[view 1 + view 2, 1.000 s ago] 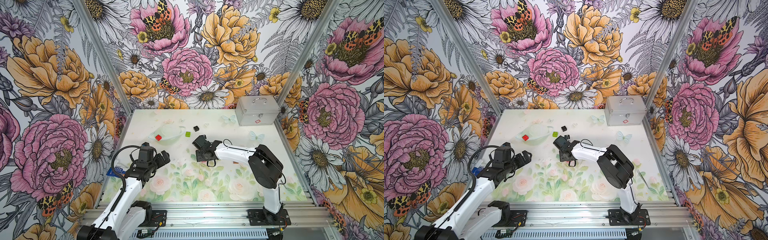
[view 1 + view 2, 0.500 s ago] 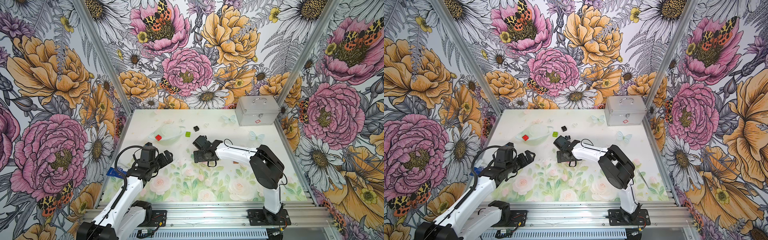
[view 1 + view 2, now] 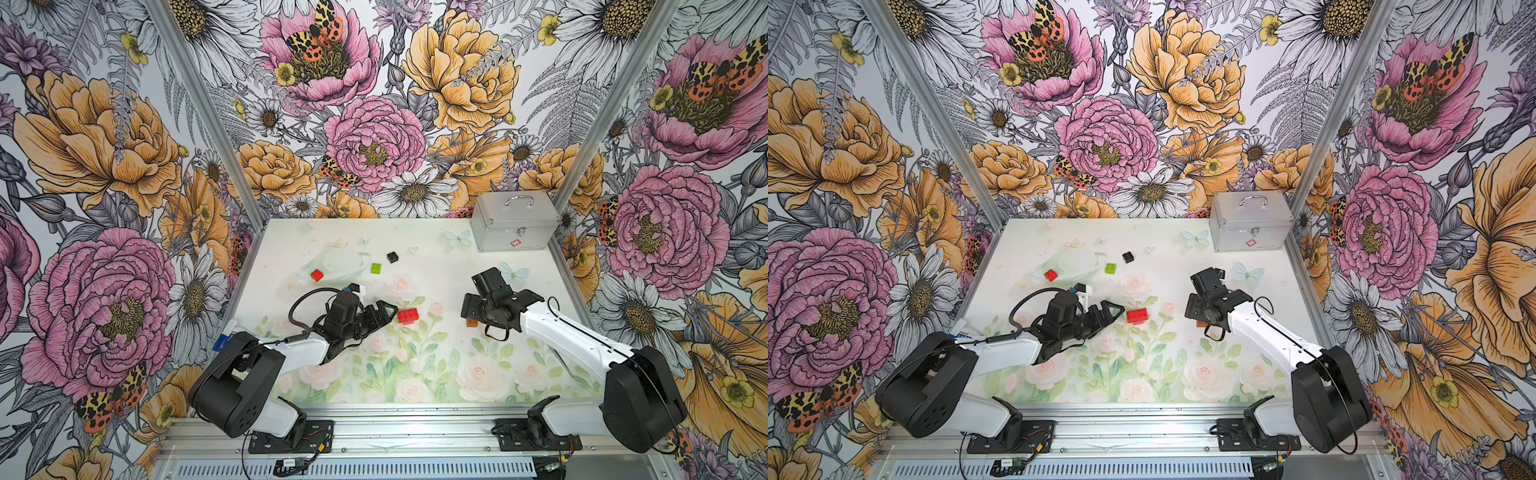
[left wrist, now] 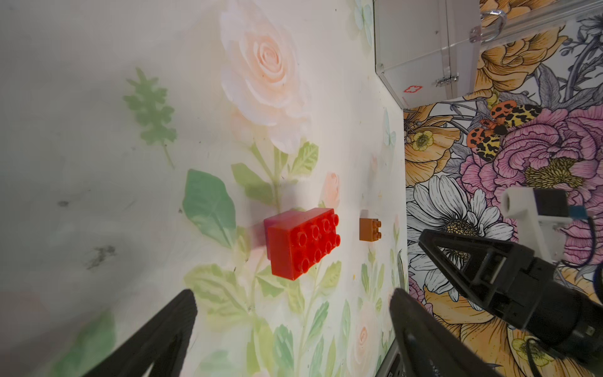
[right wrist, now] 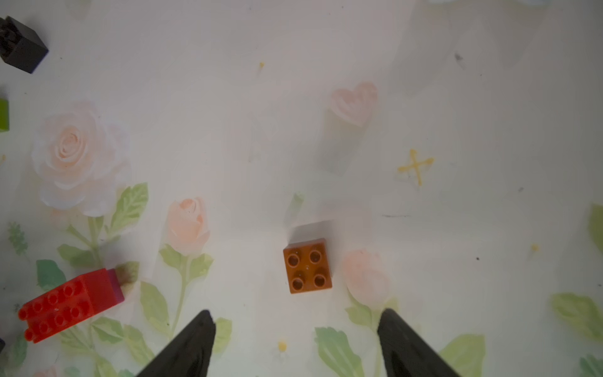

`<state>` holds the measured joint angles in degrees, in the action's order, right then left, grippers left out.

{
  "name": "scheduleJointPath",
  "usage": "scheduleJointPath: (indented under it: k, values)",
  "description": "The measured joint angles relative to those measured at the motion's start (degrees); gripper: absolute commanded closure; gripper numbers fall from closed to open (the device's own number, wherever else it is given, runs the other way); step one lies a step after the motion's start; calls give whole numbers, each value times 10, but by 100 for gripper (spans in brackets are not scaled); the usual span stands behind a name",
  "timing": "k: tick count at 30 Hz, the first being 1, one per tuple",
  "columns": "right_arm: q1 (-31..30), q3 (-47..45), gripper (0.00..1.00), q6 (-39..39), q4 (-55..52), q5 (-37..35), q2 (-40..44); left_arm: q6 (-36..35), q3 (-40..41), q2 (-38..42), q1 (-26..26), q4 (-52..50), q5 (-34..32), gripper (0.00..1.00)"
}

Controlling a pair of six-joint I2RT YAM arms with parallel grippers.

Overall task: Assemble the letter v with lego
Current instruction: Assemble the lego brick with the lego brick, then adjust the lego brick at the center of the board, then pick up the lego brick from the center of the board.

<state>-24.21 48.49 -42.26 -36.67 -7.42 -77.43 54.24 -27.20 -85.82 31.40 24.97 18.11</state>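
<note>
Left gripper (image 4: 293,302) was found spread wide and empty, its fingertips just short of the long red brick (image 4: 301,243) and not touching it. A magenta-pink piece (image 5: 116,287) showed against one end of that brick. Right gripper (image 5: 298,326) was likewise spread and empty, with the orange-brown brick (image 5: 307,266) lying studs up on the table (image 3: 436,257) just ahead of the gap between its fingers. Farther back, well apart, lay the square red brick (image 3: 317,274), the lime-green brick (image 3: 376,268) and the black brick (image 3: 392,257). The silver case (image 3: 515,226) in the far right corner bore a small red cross-shaped mark (image 3: 515,243).
</note>
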Motion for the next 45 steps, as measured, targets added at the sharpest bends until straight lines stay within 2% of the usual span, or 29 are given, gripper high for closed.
scheduleJointPath:
  k: [6,10,14,18,24,32,40,45]
  values:
    - [22,-12,23,12,-4,19,-10,27,2,-74,35,124,1,20]
    - [24,-12,29,16,6,34,-26,30,1,-114,35,165,2,28]
    - [28,-12,30,19,25,52,-54,35,-1,-162,35,205,7,39]
    - [33,-12,33,23,38,63,-75,40,-15,-201,35,243,13,45]
    - [36,-12,36,29,59,75,-99,44,-19,-227,33,283,22,55]
    - [36,-12,43,33,67,82,-117,43,-22,-238,29,299,30,58]
    - [36,-11,55,38,73,81,-126,43,-27,-251,26,316,37,61]
    - [35,-5,71,43,75,79,-133,43,-29,-253,26,317,41,63]
